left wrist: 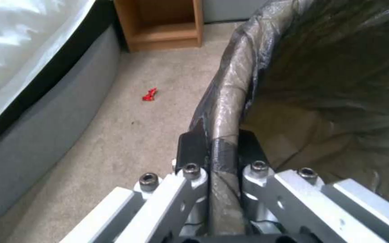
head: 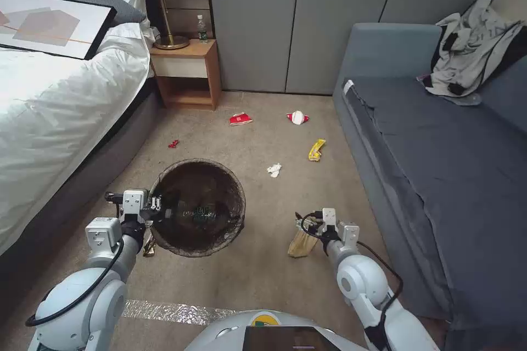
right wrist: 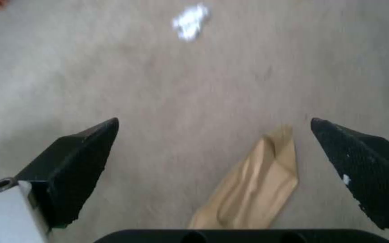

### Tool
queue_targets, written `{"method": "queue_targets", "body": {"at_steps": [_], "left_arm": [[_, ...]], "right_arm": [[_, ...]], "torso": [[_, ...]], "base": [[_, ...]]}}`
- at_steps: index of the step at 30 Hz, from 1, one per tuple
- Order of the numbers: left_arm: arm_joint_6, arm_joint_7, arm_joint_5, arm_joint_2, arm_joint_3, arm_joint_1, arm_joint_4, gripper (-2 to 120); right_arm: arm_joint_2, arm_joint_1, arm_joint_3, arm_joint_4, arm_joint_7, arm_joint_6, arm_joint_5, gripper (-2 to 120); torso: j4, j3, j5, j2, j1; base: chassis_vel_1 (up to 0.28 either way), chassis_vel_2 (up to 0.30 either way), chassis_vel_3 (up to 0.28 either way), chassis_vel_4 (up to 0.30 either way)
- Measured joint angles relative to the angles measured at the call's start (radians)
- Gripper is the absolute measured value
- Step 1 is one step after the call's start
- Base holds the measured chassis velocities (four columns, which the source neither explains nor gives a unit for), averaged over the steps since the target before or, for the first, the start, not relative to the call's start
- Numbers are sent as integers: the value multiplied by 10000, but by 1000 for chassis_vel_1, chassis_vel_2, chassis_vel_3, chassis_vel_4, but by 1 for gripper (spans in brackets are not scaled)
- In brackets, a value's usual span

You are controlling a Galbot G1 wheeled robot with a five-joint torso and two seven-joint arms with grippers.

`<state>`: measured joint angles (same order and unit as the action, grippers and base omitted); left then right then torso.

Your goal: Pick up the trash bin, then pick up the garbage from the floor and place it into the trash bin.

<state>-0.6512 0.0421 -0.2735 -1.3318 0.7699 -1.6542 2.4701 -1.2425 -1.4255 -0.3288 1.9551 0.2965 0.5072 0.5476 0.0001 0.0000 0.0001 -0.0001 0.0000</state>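
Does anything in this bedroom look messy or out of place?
Yes. Litter is strewn on the carpet: red-and-white packets, a yellow wrapper, a white tissue and a brown paper bag. Grey-and-white clothing lies crumpled on the sofa.

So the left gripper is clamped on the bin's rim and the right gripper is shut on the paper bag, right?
Not quite. The left gripper does clamp the bin rim, but the right gripper is open above the paper bag, as the right wrist view shows.
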Motion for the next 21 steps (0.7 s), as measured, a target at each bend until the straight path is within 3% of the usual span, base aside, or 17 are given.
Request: {"method": "queue_targets", "body": {"at_steps": [21], "left_arm": [[-20,27,41,1,-53,-4,-74,3]], "right_arm": [[-372,981,276,-2525,246,193,386,100]], "torso": [[-1,0,-1,0,0]], "base": [[0,0,0,0]]}}
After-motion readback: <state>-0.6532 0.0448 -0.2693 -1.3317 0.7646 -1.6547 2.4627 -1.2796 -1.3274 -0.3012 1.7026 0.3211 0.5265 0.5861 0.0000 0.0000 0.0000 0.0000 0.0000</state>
